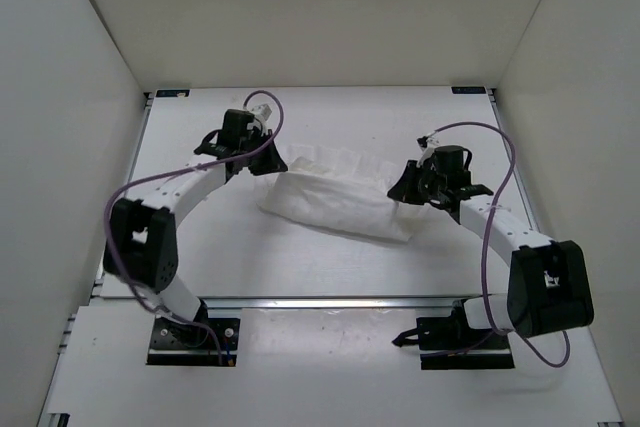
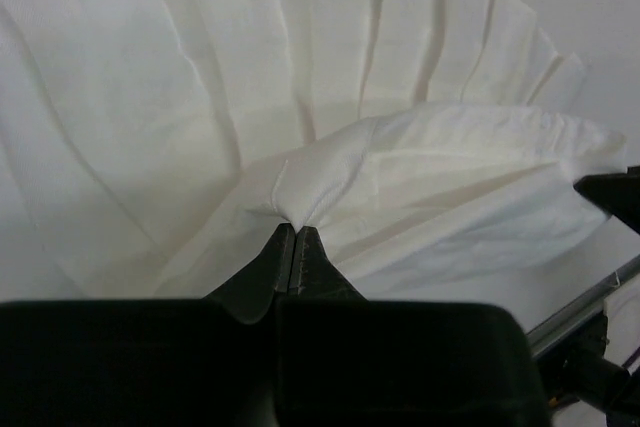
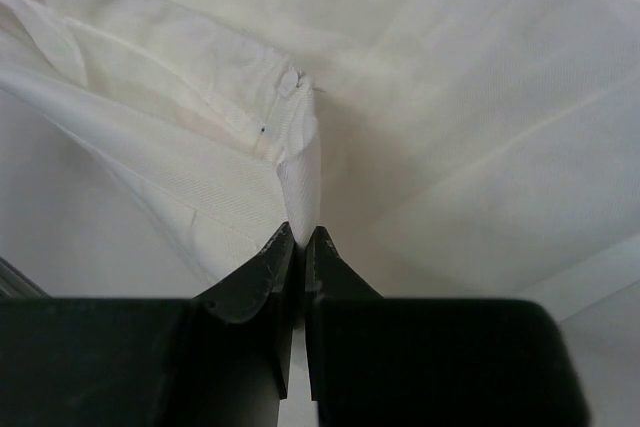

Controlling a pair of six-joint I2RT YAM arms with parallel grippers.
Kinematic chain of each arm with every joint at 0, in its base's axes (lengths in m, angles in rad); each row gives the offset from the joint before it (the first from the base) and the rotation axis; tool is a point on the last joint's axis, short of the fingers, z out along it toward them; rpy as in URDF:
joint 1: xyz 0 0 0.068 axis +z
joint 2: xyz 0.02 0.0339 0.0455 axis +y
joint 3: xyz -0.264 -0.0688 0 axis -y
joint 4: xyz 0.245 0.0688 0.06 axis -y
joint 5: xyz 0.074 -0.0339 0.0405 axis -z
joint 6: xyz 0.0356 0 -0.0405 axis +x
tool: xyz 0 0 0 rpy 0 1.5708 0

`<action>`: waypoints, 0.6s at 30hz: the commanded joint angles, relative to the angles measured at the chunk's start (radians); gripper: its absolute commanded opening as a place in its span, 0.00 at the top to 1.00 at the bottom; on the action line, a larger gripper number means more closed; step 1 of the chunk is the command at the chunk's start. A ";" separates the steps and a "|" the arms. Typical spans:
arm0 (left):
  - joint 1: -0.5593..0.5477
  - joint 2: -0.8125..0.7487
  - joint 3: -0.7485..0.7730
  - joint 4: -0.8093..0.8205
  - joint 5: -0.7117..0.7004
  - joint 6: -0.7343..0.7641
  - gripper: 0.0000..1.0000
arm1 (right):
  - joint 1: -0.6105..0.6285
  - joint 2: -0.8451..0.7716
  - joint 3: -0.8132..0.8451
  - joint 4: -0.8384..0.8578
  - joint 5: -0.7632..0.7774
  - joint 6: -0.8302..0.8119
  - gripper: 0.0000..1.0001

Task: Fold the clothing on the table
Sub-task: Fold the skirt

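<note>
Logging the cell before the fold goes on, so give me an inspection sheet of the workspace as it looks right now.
Surface: table white and matte, bare around the garment.
Job's things: clothing white and creased, spanning between the two pincers.
Clutter: nothing seen.
Grippers: left pincer shut on a bunched fold of the clothing; right pincer shut on a hemmed edge of it.
Cables: purple cables loop along both arms, clear of the clothing.
Surroundings: white walls on three sides; metal rail along the near edge.
</note>
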 commanded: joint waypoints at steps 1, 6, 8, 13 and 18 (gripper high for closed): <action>0.007 0.136 0.171 0.021 -0.081 0.045 1.00 | -0.024 0.051 0.051 0.064 0.085 -0.047 1.00; 0.015 0.366 0.465 -0.095 -0.049 0.039 1.00 | -0.039 0.117 0.125 0.071 0.114 -0.059 1.00; 0.007 0.405 0.544 -0.104 -0.073 0.045 1.00 | -0.043 0.121 0.149 0.060 0.080 -0.065 0.99; 0.022 0.460 0.627 -0.097 -0.080 0.051 1.00 | -0.044 0.123 0.172 0.069 0.125 -0.062 1.00; -0.001 0.537 0.793 -0.164 -0.116 0.103 1.00 | -0.046 0.147 0.217 0.055 0.116 -0.088 1.00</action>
